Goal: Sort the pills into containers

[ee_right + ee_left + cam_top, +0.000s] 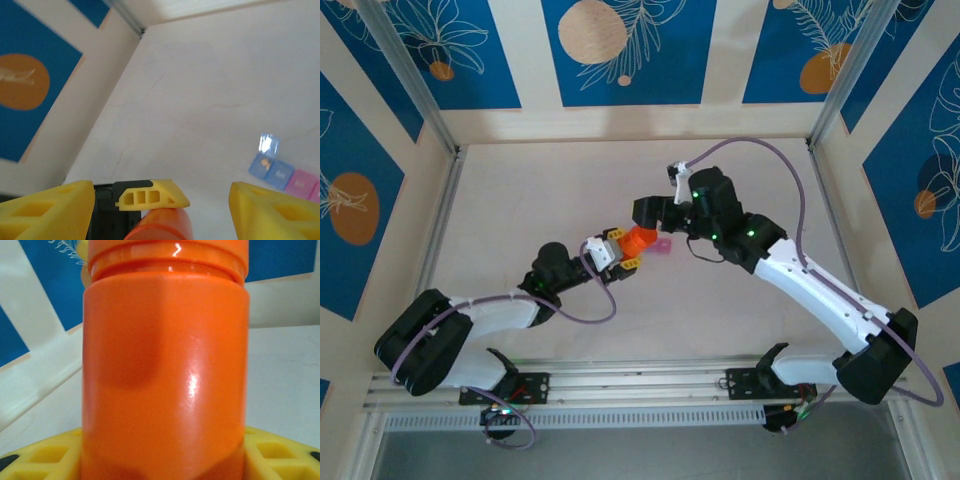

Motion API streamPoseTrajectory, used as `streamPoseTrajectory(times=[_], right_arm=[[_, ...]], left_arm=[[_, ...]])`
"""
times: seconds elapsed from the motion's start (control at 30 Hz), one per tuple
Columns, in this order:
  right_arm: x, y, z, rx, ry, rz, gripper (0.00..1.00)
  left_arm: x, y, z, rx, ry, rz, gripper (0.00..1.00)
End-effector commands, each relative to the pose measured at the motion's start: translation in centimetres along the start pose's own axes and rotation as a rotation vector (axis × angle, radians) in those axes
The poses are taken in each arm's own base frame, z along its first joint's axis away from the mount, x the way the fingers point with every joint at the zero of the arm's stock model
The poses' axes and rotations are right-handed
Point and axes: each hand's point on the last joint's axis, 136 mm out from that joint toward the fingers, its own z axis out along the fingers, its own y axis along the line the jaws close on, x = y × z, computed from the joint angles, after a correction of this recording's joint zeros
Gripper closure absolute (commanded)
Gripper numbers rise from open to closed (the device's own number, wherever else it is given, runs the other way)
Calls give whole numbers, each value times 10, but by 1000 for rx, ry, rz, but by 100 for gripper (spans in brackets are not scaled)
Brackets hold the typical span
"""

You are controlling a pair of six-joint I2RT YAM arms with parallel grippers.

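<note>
An orange pill bottle is held well above the table, with my left gripper shut on it. In the left wrist view the bottle stands between the yellow fingers of the left gripper. My right gripper is open, its yellow fingers standing apart on either side of the bottle's end without touching it. The containers, a blue, purple and pink strip, lie on the table to the right with the blue lid up. A small orange speck shows in that blue section. The containers' pink end lies beside the bottle.
The white table is walled by blue-patterned panels and aluminium posts. Both arms meet near the table's middle, the right arm reaching in from the right.
</note>
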Motion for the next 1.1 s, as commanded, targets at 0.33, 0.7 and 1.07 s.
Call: streamPoseTrajectory(times=[0.33, 0.7, 1.07], right_arm=[[39, 67, -78, -748, -38, -1001, 34], [65, 76, -86, -943, -20, -1194, 41], [79, 65, -53, -877, 87, -1272, 37]], left_arm=[[-35, -29, -13, 228, -127, -50, 100], [-41, -39, -18, 291, -131, -57, 100], [-44, -43, -18, 328, -138, -65, 100]])
